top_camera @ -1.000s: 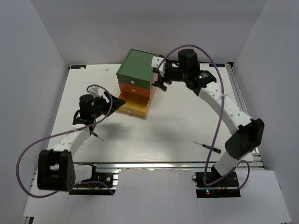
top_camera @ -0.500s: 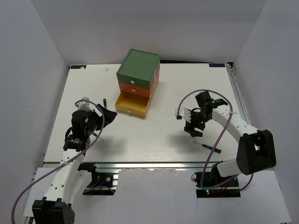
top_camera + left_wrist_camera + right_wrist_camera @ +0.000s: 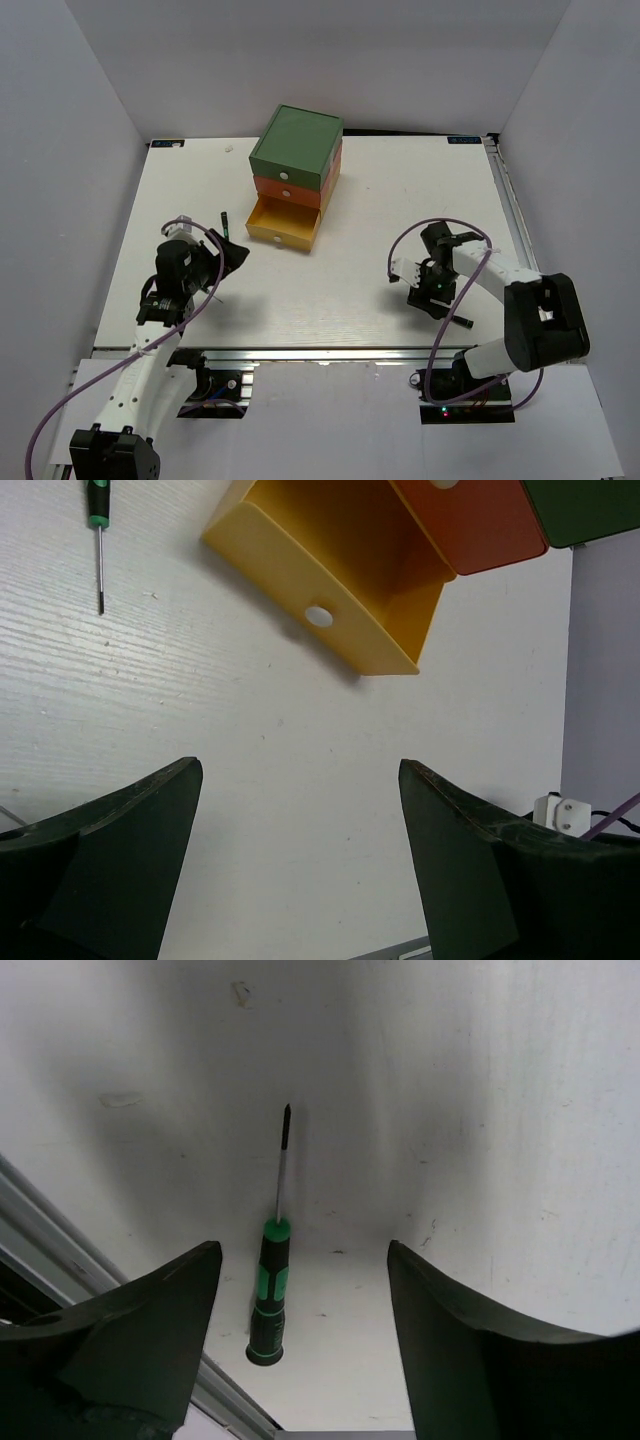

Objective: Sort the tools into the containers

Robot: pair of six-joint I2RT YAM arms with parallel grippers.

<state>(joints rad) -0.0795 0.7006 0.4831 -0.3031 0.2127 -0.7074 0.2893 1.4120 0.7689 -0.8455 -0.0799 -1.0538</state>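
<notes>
Two units: left arm and right arm. White tubular links; black joint housings; one bulky black block at each elbow. Black bases with exposed wiring. One purple cable per unit, slack, in wide loops off the links. On left gripper and right gripper: black body, small white connector block beside the wrist. Gripper fingers near-black, wedge-shaped, matte, with pale wear along the edges.
</notes>
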